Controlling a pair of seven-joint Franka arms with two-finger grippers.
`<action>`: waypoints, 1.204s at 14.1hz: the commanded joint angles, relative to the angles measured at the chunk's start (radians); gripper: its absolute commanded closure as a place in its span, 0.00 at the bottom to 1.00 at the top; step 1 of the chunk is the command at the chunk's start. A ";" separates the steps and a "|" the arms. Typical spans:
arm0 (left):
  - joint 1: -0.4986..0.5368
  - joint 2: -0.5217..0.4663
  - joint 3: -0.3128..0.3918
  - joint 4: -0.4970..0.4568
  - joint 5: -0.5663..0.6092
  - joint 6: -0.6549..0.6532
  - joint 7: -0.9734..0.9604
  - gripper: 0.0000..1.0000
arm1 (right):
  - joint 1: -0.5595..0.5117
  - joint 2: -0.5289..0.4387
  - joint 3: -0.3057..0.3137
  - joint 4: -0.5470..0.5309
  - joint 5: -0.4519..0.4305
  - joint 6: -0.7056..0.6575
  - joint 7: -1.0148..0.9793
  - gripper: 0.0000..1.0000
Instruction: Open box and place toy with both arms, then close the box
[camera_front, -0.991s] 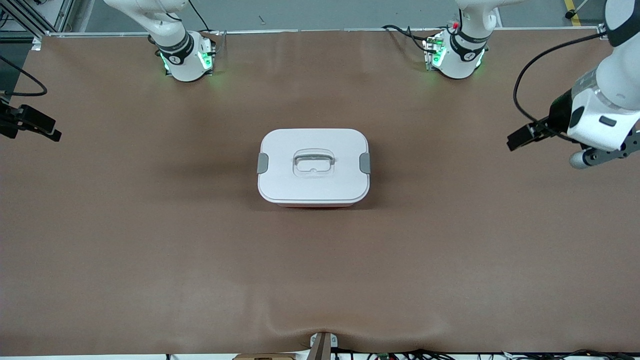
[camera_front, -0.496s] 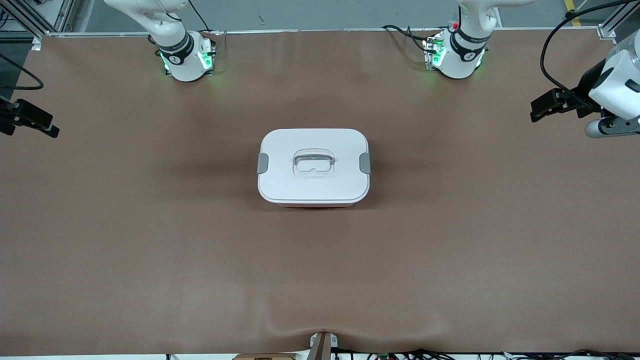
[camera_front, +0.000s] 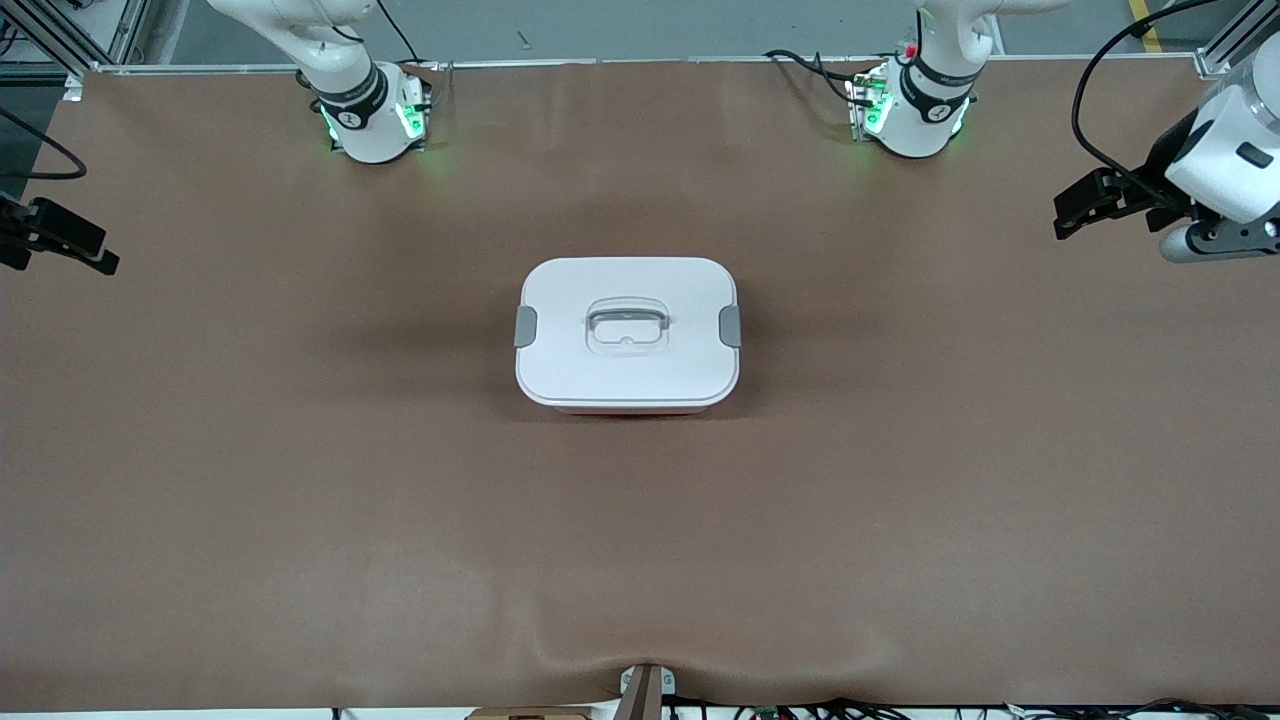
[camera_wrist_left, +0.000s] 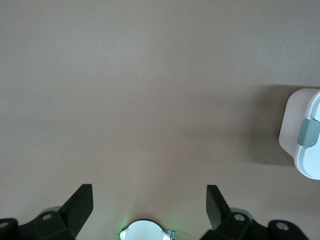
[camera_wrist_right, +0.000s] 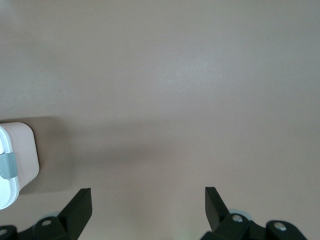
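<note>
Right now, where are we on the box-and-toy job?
Either finished or not begun. The box sits mid-table with its lid on and both grey clips down; no toy shows, so whether it is inside I cannot tell. Nothing is in hand: left tool and right tool hang open over bare table at opposite ends.
</note>
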 joint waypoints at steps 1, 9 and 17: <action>0.000 -0.026 0.007 -0.030 -0.018 0.021 0.020 0.00 | -0.006 0.014 0.005 0.033 0.009 -0.020 0.003 0.00; 0.034 -0.051 0.010 -0.016 -0.003 0.006 0.035 0.00 | -0.004 0.014 0.005 0.029 0.009 -0.026 0.003 0.00; 0.035 -0.052 0.016 0.008 -0.003 -0.010 0.031 0.00 | 0.003 0.014 0.006 0.024 0.009 -0.043 0.007 0.00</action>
